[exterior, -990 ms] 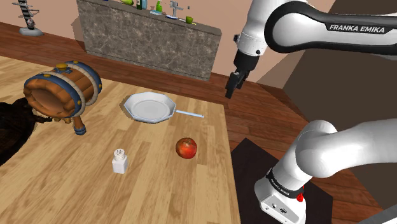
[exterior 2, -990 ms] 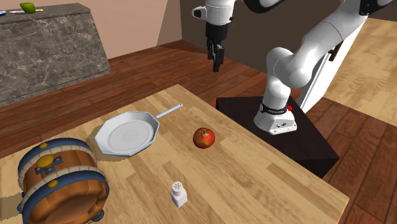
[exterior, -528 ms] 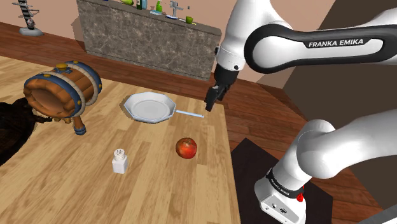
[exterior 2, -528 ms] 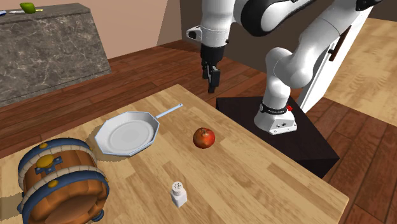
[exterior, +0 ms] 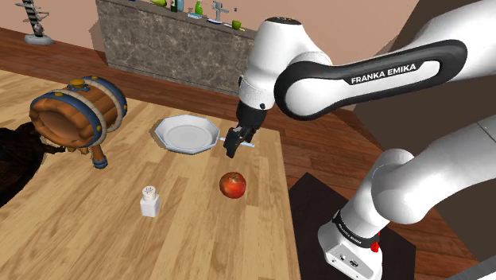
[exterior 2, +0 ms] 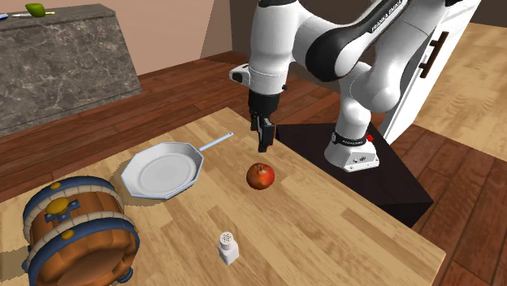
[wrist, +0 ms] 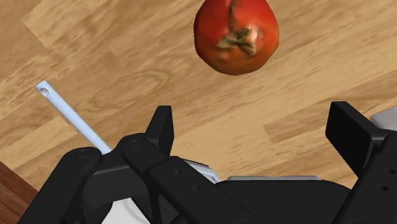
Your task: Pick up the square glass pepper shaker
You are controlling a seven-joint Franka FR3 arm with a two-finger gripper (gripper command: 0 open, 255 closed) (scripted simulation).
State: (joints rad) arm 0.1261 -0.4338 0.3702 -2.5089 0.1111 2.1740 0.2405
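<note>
Since my released pincer [exterior: 233, 145] has swung in over the desk [exterior: 199, 235] by the apple [exterior: 233, 184], the shaker [exterior: 149, 201] is closer; still well apart.

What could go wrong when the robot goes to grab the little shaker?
1. The apple lies near the open claw, on the side toward the shaker. A low sweep might bump it and set it rolling.
2. The claw hangs close over the pan's handle, so it might knock the pan.
3. The shaker is small and stands upright, so an off-centre grab might tip it over.
</note>
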